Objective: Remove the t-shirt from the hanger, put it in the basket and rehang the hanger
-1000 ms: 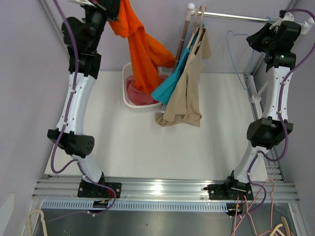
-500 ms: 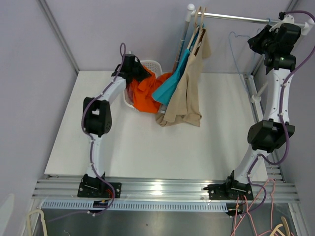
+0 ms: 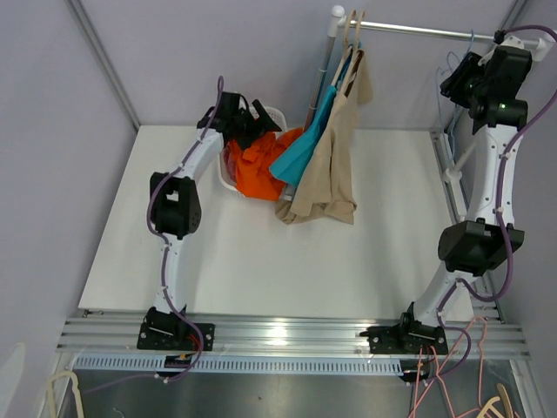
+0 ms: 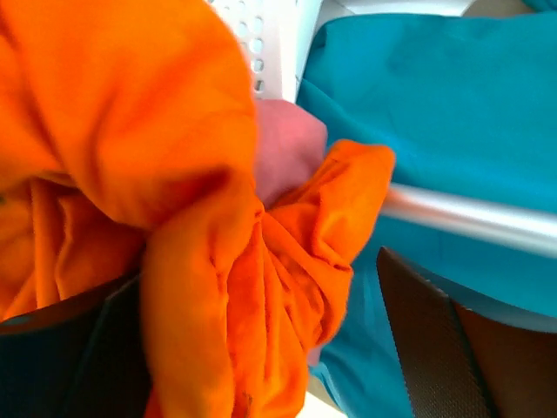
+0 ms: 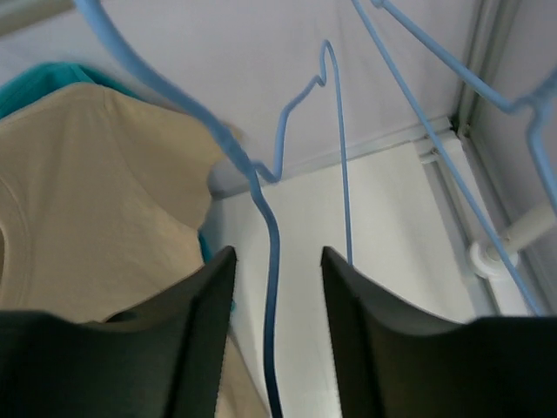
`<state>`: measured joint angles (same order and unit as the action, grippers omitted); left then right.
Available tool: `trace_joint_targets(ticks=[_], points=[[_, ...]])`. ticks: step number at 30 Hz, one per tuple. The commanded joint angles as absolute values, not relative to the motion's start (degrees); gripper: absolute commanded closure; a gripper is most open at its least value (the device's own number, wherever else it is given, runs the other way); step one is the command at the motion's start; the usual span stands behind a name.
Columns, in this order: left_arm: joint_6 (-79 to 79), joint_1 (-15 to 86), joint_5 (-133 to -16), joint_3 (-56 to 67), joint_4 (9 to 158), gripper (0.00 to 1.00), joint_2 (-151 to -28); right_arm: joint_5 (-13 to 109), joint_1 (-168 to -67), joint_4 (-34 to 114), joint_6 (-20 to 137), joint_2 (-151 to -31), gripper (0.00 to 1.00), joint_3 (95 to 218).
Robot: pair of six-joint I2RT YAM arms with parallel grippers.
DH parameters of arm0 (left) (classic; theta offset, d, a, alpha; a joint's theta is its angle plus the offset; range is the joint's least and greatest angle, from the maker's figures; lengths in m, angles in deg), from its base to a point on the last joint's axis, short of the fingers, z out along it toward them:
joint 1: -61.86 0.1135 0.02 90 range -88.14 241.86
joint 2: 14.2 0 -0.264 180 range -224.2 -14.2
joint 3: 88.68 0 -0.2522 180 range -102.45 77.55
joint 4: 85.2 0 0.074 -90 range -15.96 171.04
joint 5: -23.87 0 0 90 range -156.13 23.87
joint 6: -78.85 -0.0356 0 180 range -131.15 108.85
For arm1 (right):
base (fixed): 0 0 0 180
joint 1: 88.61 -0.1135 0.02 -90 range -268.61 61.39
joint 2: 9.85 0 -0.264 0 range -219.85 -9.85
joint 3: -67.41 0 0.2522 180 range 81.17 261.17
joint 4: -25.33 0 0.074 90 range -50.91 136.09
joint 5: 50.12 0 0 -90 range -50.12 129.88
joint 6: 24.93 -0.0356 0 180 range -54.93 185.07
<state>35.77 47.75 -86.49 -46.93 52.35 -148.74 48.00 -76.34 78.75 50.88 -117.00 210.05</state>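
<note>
orange t-shirt (image 3: 257, 165) over basket (image 4: 277, 52), left gripper (image 4: 252, 313) spread, right gripper (image 5: 277, 261) (parted) astride hanger (image 5: 271, 231)

Bright, even overhead light. Faint shadows on worktop (image 3: 374, 252). Glare on front rail (image 3: 278, 329). Close-up orange t-shirt (image 4: 200, 261) blurred.

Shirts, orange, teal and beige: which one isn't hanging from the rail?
The orange shirt. It lies bunched in the basket under the left gripper, while the teal shirt and the beige shirt hang on hangers from the rail.
</note>
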Motion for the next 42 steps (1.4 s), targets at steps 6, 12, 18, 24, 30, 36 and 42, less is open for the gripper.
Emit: trace_joint_targets(ticks=[6, 12, 18, 24, 30, 36, 42], points=[[30.69, 47.80, -80.21, -46.64, 45.18, 0.00, -134.80, 36.91, -76.92, 84.08, 51.36, -108.03, 0.45, 209.49], [27.96, 46.83, -73.53, -46.37, 42.02, 0.00, -124.70, 32.23, -79.20, 87.78, 53.38, -101.70, 0.39, 210.98], [25.68, 44.46, -71.06, -46.37, 40.43, 0.01, -119.32, 48.13, -85.44, 85.51, 48.65, -100.63, 0.31, 209.94], [17.34, 37.18, -69.65, -41.74, 46.65, 0.01, -113.26, 48.76, -94.13, 84.62, 46.97, -112.13, 0.34, 218.89], [12.49, 32.24, -75.27, -34.77, 56.16, 0.01, -109.74, 49.10, -96.61, 77.95, 46.00, -118.48, 0.35, 221.97], [10.56, 31.10, -76.33, -36.00, 56.34, 0.01, -110.44, 48.93, -97.84, 74.34, 47.05, -121.91, 0.37, 222.94], [9.24, 31.01, -75.10, -36.26, 55.28, 0.00, -110.18, 44.72, -102.14, 70.83, 50.65, -121.30, 0.38, 219.96]])
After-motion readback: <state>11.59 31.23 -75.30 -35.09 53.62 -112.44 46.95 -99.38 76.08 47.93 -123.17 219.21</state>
